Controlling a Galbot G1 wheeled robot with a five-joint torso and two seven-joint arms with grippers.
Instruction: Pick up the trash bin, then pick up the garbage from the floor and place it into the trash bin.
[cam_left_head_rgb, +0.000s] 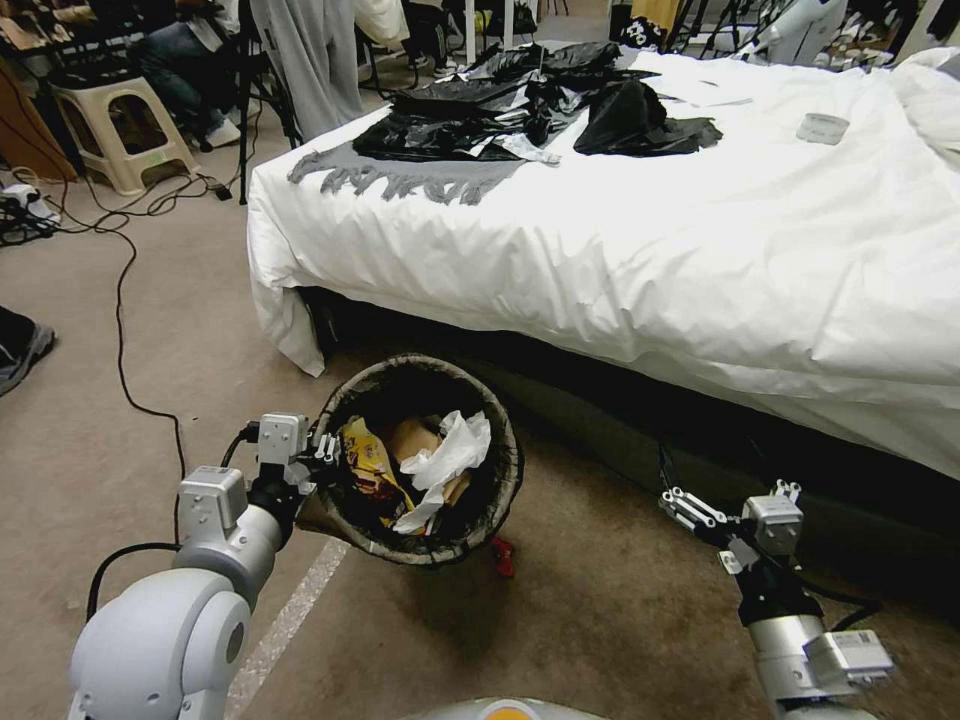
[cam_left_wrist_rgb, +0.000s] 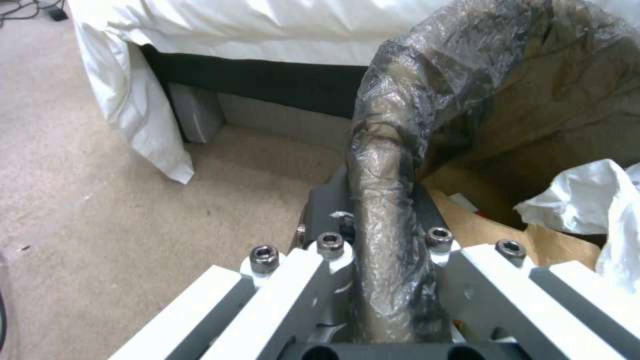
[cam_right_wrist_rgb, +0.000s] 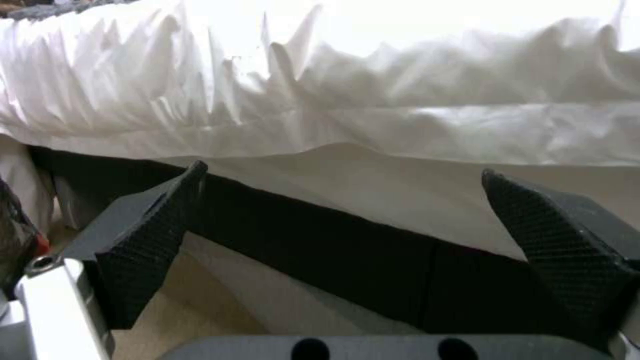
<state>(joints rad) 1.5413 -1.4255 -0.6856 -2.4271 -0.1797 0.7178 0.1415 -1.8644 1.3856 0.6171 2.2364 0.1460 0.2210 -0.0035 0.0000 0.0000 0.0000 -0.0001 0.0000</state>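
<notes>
At seven o'clock in your head view, the left gripper was clamped on the rim of the bin; your left wrist view showed its fingers closed either side of the bag-covered rim, so it held the bin fast. You had the bin tilted, its mouth turned up toward the camera, just in front of the bed at twelve o'clock. Inside it you could see a yellow snack bag, brown paper and white tissue lying together. A small red scrap showed at the bin's five o'clock edge; whether it lay on the carpet or touched the bin you could not tell. Your right gripper hung at four o'clock, well apart from the bin, near the dark base of the bed. Its fingers stood wide apart with nothing between them, pointing at the white sheet and the black strip below it. Black bags lay on the bed at twelve o'clock.
</notes>
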